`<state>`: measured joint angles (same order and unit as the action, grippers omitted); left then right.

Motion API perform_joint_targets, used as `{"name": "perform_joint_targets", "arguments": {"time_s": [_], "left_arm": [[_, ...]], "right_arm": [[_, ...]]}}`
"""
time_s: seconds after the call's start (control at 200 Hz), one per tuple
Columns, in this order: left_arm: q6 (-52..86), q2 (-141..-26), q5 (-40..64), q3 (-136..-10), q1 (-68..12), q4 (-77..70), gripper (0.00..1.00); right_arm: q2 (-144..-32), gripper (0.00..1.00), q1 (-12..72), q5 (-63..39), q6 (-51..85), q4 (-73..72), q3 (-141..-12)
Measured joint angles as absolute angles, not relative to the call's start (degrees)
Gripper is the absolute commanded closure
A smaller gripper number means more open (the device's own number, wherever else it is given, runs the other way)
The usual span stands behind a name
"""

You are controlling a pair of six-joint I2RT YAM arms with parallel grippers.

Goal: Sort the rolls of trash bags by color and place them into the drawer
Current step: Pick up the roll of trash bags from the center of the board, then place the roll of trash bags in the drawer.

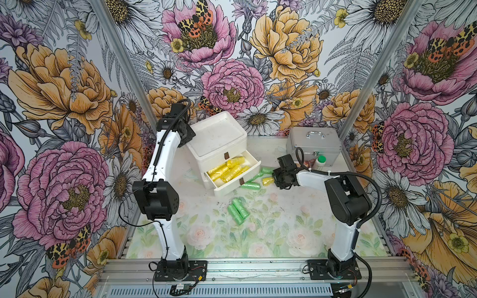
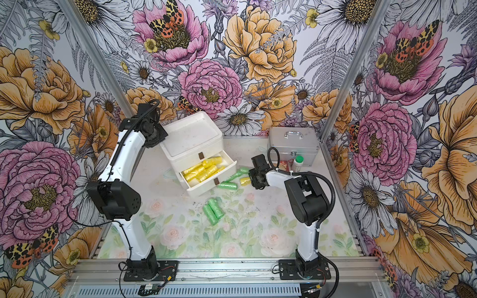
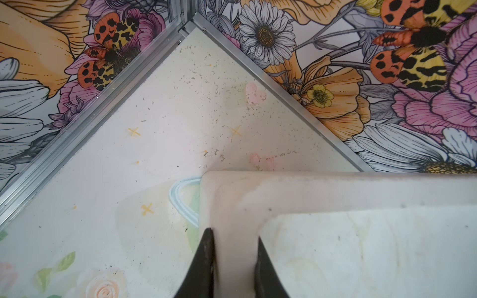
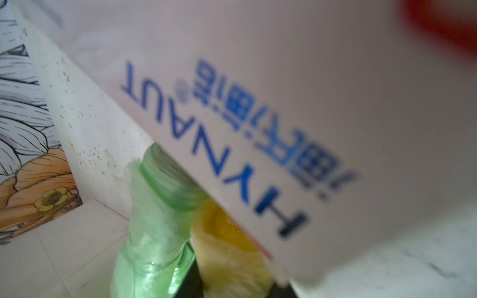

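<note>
Yellow roll being pinched, right gripper | chest being clamped, left gripper | next: lift needed, drawer at 9 o'clock

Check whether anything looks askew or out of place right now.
The white plastic two-drawer box sits skewed to the edges of the table, the left gripper shut on its top rim. Nothing looks spilled or damaged.

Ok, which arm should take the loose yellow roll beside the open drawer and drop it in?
Right. The right tool is at the yellow roll, close beside the open drawer of yellow rolls. The left tool is clamped on the drawer unit's rim, likely steadying it.
</note>
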<state>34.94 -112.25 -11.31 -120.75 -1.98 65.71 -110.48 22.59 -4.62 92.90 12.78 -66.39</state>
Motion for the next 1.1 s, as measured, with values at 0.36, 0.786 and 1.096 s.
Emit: {"name": "perform_joint_targets", "arguments": {"time_s": [0.36, 0.786, 1.096], "left_arm": [[34.94, -112.20, -11.31, -120.77, -1.96, 65.71, 1.00], [34.94, -111.81, -11.31, -120.53, -1.96, 65.56, 1.00], [34.94, -110.93, -11.31, -119.04, -1.98, 64.23, 1.00]], "right_arm": [[-101.01, 0.87, 22.59, -4.71, 89.67, 13.78, -58.54], [-84.03, 0.87, 24.67, -5.34, 83.24, 18.72, -67.64], [-101.10, 0.88, 29.91, -13.02, 80.93, 18.52, -88.53]]}}
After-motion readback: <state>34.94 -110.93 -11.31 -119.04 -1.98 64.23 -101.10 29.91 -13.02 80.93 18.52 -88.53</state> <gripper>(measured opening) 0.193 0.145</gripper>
